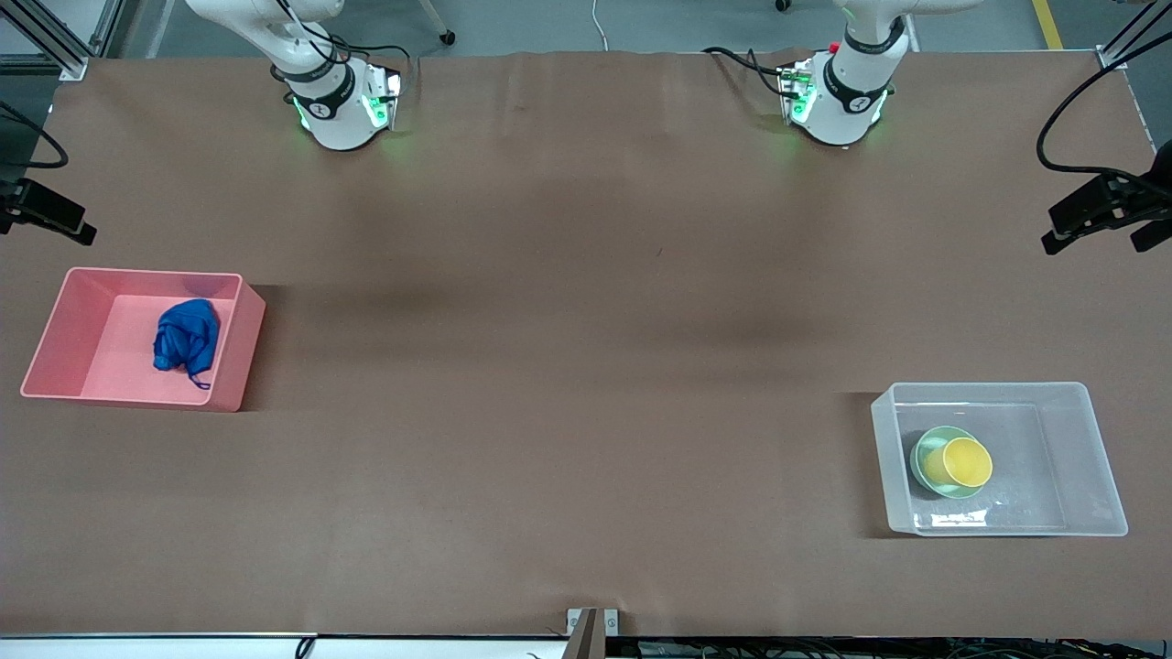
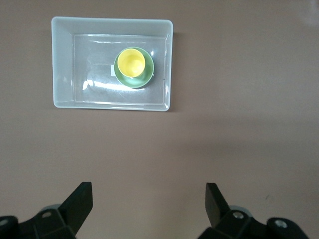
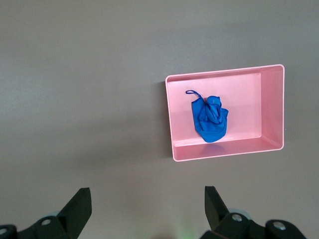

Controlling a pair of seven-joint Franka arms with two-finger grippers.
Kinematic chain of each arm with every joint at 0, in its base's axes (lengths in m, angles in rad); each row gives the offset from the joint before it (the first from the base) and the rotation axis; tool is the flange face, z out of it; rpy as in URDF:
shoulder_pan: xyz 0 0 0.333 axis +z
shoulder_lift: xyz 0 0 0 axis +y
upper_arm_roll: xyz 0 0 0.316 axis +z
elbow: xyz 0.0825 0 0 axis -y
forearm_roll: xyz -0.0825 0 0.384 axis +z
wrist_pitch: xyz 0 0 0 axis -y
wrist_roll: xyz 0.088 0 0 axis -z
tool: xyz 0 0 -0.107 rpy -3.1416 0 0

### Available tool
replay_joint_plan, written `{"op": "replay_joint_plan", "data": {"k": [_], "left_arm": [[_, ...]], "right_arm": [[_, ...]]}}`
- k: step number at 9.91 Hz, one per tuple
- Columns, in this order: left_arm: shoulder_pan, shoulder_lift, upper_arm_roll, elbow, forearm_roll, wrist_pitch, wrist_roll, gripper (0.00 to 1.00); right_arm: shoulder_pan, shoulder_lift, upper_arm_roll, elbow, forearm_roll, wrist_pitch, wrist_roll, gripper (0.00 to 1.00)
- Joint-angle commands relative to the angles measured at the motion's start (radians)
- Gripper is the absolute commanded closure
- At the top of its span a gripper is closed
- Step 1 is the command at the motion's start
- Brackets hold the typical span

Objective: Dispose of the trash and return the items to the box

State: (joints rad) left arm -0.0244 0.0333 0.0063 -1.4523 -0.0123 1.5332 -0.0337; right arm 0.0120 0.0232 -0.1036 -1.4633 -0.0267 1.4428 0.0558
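Note:
The blue wad of trash (image 1: 187, 341) lies in the pink bin (image 1: 59, 320) at the right arm's end of the table; it also shows in the right wrist view (image 3: 210, 118). The yellow cup (image 1: 958, 461) sits in the mint-green bowl (image 1: 927, 448), inside the clear box (image 1: 1090, 430) at the left arm's end; the left wrist view shows the cup (image 2: 131, 62), the bowl (image 2: 145, 76) and the box (image 2: 65, 59). My left gripper (image 2: 148, 199) is open and empty, high over bare table. My right gripper (image 3: 147, 201) is open and empty, high over bare table. Both hands show in the front view.
Both arm bases (image 1: 343, 101) (image 1: 838, 96) stand at the table's edge farthest from the front camera. My black grippers hang at either end of the table (image 1: 46, 215) (image 1: 1103, 210). The pink bin also shows in the right wrist view (image 3: 271, 84).

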Motion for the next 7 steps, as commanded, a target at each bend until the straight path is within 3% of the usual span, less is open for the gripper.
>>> {"op": "replay_joint_plan", "data": {"k": [1, 7], "left_arm": [[0.007, -0.013, -0.014, -0.052, 0.014, -0.008, 0.001, 0.00], [0.008, -0.021, -0.015, -0.060, 0.009, -0.018, 0.034, 0.00]], "right_arm": [[0.003, -0.006, -0.004, -0.002, 0.004, 0.004, -0.001, 0.00], [0.005, -0.006, -0.002, -0.005, 0.004, 0.011, -0.001, 0.00]]}}
